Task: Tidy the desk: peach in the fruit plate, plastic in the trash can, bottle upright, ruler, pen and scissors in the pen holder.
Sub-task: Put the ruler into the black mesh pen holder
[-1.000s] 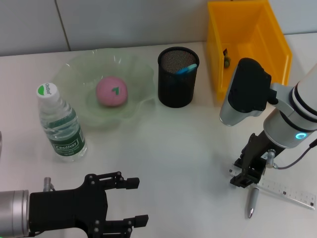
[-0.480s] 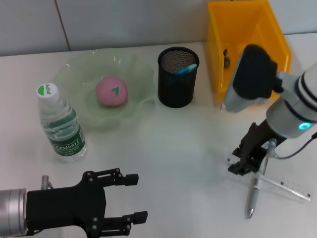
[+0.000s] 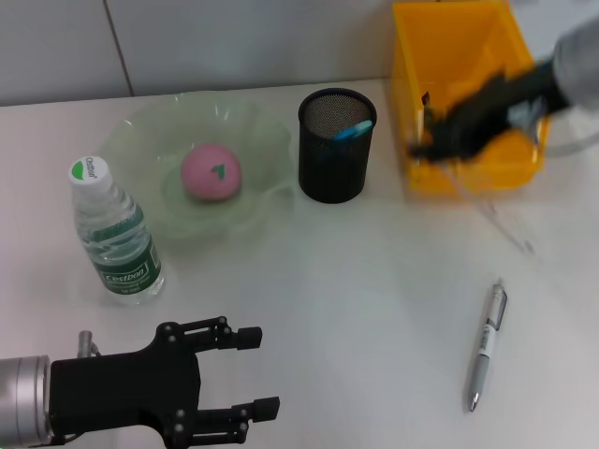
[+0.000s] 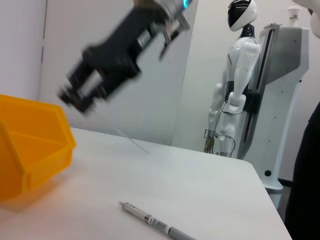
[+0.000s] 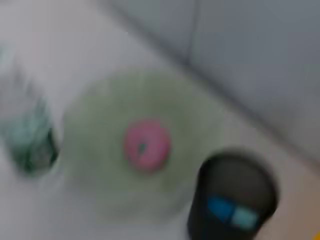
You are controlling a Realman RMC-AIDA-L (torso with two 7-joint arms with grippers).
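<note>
Since half a second ago my right gripper (image 3: 440, 140) swung up from the desk to the yellow bin's front, clamped on the clear ruler (image 3: 491, 213) | pen (image 3: 485, 348) left lying on desk | next: pen holder (image 3: 336, 145) | left gripper (image 3: 255, 369) idle, fingers apart, near edge.

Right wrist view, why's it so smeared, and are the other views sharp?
Right wrist view: everything is motion-blurred, peach and pen holder soft blobs. Head view: only the right gripper smears; pen and bottle crisp. Left wrist view: the right arm blurs, the pen is sharp.
</note>
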